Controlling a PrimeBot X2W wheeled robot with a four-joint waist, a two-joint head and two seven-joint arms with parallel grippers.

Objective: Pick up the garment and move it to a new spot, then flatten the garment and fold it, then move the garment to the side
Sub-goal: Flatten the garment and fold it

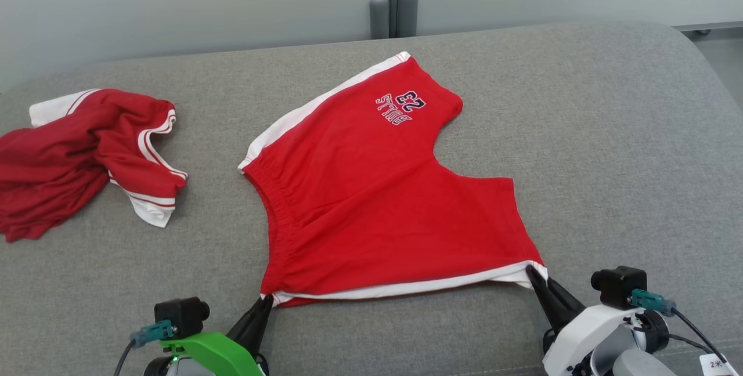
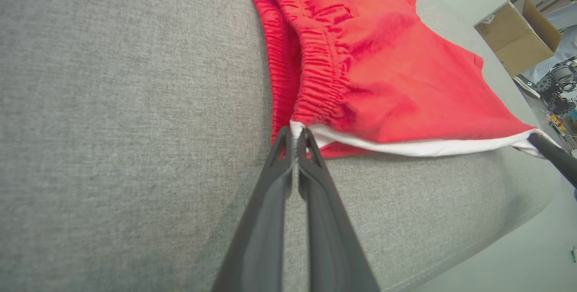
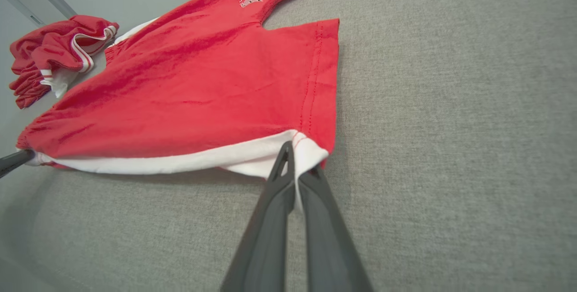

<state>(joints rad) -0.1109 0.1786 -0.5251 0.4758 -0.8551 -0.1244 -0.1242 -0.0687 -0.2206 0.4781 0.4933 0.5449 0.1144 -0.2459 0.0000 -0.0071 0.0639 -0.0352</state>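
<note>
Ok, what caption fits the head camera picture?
Left and right jaws pinch near corners of the red shorts on the grey cushion; a crumpled red garment lies left.

The grey woven-fabric cushion surface (image 1: 580, 132) is seen by the head camera from above its near edge, angled forward and down, at a middle distance. The flat red shorts with white side stripes (image 1: 371, 190) are framed centrally there. The left wrist view is taken low and very close, along the left gripper (image 2: 295, 130) towards the waistband corner. The right wrist view is taken equally low, along the right gripper (image 3: 298, 161) towards the hem corner. The shorts' white near edge is shared by all three views; the crumpled red-and-white garment (image 1: 87, 155) is shared by the head and right wrist views.
</note>
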